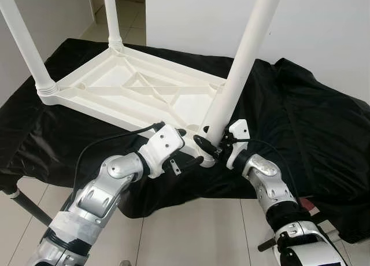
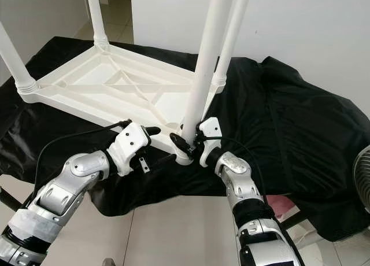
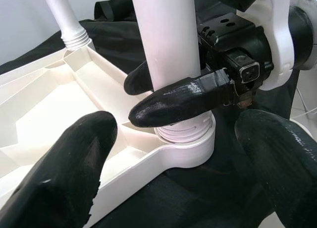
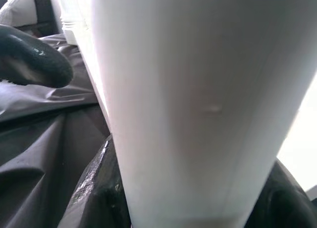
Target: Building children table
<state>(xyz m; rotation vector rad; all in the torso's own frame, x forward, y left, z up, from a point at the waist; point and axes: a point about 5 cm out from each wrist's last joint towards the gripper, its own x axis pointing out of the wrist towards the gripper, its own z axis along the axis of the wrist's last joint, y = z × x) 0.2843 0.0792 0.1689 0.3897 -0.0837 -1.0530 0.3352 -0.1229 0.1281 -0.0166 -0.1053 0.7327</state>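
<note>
A white plastic children's table [image 1: 133, 84] lies upside down on a black cloth [image 1: 312, 115]. Its near leg [image 1: 243, 58] stands, leaning slightly, in the near corner socket [image 3: 185, 146]. My right gripper [image 1: 209, 146] is shut on this leg just above the socket, one finger on each side; the leg [image 4: 198, 104] is seen close up in the right wrist view. My left gripper [image 1: 188, 146] is open at the same corner, its fingers [image 3: 64, 173] spread wide on either side of the socket.
Other legs stand upright at the left [image 1: 26, 46], back [image 1: 111, 17] and far right [image 2: 231, 34] corners. A fan [image 2: 361, 179] sits at the right edge, and a pink item [image 2: 277, 205] lies under the cloth's edge. Tiled floor lies below me.
</note>
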